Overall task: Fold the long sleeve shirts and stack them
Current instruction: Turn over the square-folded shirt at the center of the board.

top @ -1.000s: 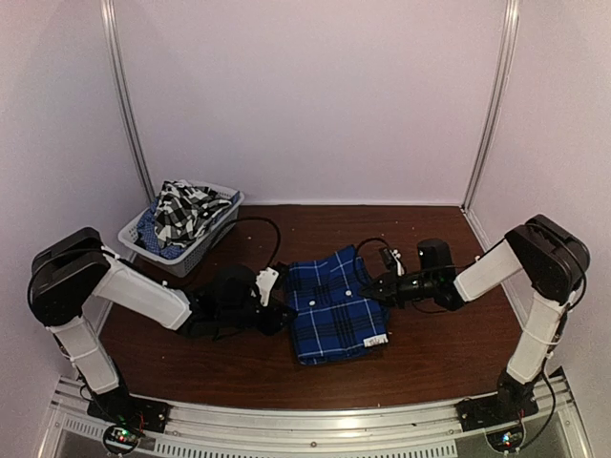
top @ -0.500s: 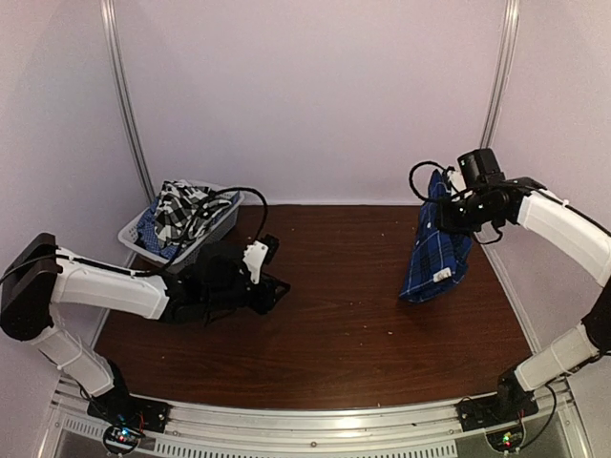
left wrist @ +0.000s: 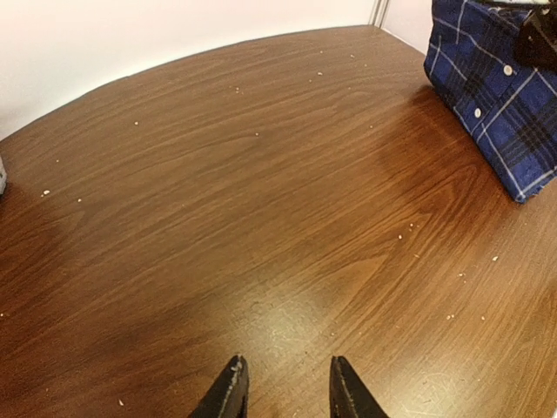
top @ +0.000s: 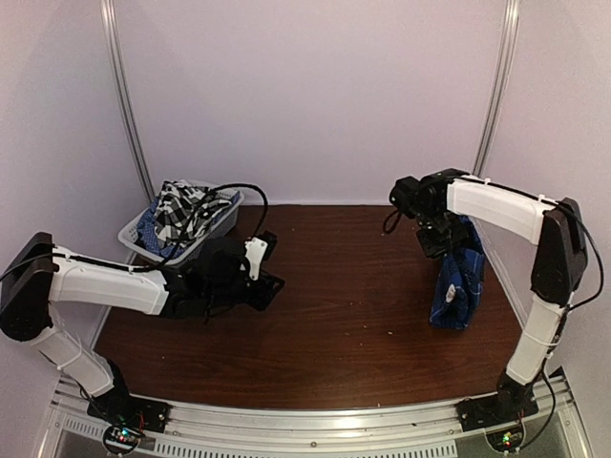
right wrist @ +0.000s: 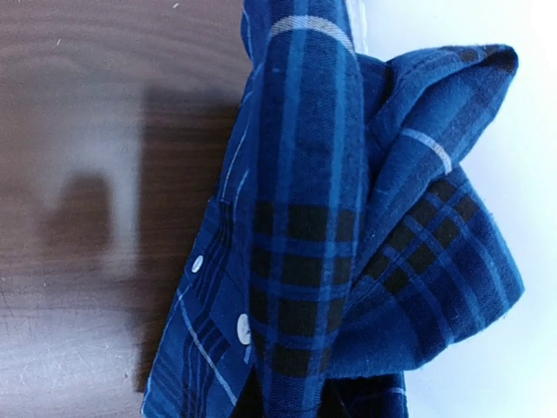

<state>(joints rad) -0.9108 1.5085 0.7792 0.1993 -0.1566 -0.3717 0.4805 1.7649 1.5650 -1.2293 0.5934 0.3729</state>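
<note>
Blue plaid shirt (top: 456,281) hangs bunched directly beneath the right pincer (top: 442,239), which is clamped on its upper edge, its lower end seemingly touching the table (top: 334,315). Placing the folded shirt looks in hand; next needs lowering flat, then letting go. Left pincer (left wrist: 285,370), well apart, stands parted and empty.

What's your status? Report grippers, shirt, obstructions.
Left gripper open, empty. Right gripper shut on blue shirt, hanging bunched, right side. Checked shirt in basket. Nothing in the way.
</note>
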